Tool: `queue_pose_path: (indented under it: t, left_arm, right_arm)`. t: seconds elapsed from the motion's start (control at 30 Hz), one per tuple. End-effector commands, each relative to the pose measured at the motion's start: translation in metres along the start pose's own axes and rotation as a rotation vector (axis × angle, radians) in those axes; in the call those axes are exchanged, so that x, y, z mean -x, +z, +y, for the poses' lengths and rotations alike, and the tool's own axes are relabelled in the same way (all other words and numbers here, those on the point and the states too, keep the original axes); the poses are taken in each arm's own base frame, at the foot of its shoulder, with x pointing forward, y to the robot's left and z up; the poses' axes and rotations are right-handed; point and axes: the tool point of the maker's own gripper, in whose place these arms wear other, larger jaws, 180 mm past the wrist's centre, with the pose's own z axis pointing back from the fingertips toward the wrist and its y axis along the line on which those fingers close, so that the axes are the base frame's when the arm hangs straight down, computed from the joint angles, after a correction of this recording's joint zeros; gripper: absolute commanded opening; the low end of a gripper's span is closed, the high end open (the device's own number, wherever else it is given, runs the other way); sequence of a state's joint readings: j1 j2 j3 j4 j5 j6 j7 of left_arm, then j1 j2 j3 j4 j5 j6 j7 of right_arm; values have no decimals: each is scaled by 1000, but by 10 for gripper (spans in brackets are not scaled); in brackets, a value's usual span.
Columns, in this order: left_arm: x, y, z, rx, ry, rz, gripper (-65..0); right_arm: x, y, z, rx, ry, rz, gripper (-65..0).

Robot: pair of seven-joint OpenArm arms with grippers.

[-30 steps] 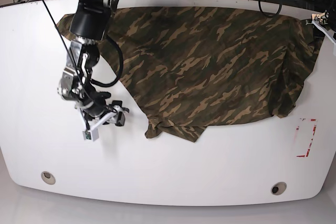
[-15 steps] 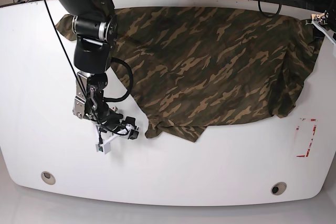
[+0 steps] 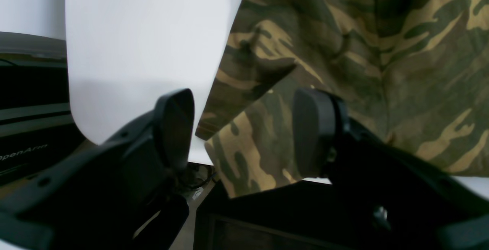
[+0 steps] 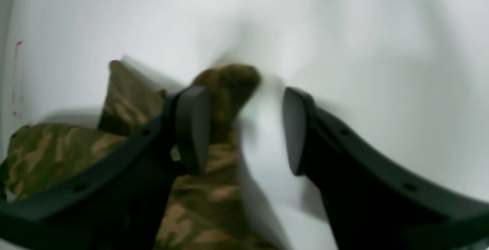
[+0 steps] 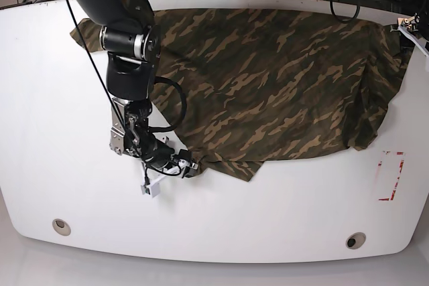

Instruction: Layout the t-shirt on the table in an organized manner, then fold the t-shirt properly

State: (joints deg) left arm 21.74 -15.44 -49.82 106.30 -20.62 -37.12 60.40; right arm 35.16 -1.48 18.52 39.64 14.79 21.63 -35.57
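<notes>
Camouflage-print cloth t-shirt [image 5: 281, 78] lay spread on the glossy white table [image 5: 268, 212] while both black grippers, left [image 3: 244, 131] and right [image 4: 246, 129], stood open, empty.

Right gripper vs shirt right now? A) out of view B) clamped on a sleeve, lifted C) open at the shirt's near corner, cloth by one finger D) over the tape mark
C: the right gripper is open, jaws apart, at the near corner of the shirt on the table, nothing pinched.
</notes>
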Motion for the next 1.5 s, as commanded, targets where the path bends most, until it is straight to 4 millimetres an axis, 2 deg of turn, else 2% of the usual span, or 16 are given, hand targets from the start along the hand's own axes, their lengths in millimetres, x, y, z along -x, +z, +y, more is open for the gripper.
queue_pose_path:
  t: [0.0, 0.17, 0.33, 0.5, 0.8, 1.03, 1.1, 1.17, 1.37, 1.47]
  left_arm:
    - [-12, 5, 6, -19, -16, -38, -271]
    - [-16, 5, 7, -20, -13, -50, -271]
    - [-22, 4, 7, -22, -9, -65, -271]
    - [-23, 4, 7, -22, -9, -68, -271]
    - [-23, 4, 7, -22, -8, -68, -271]
    - [-23, 4, 7, -21, -9, -67, -271]
    - [-23, 4, 7, -21, -9, -67, -271]
    - [-22, 4, 7, -20, -11, -64, -271]
    - [-20, 3, 6, -17, -7, -58, -271]
    - [-16, 2, 3, -11, 6, -54, -271]
  right_arm:
    - [-27, 2, 14, -31, 18, -61, -350]
    - [-18, -5, 30, -59, 12, -48, -350]
    - [-9, -8, 33, -64, 9, -30, -350]
    - [1, -14, 47, -89, -1, -17, -350]
    - [17, -17, 49, -92, -14, 5, -350]
    - [22, -17, 47, -90, -18, 11, -361]
    - [22, -17, 47, -90, -18, 11, -382]
    - [22, -17, 47, -90, -18, 11, -431]
    - [18, -16, 46, -88, -12, 4, -650]
    - [15, -16, 47, -89, -10, 1, -650]
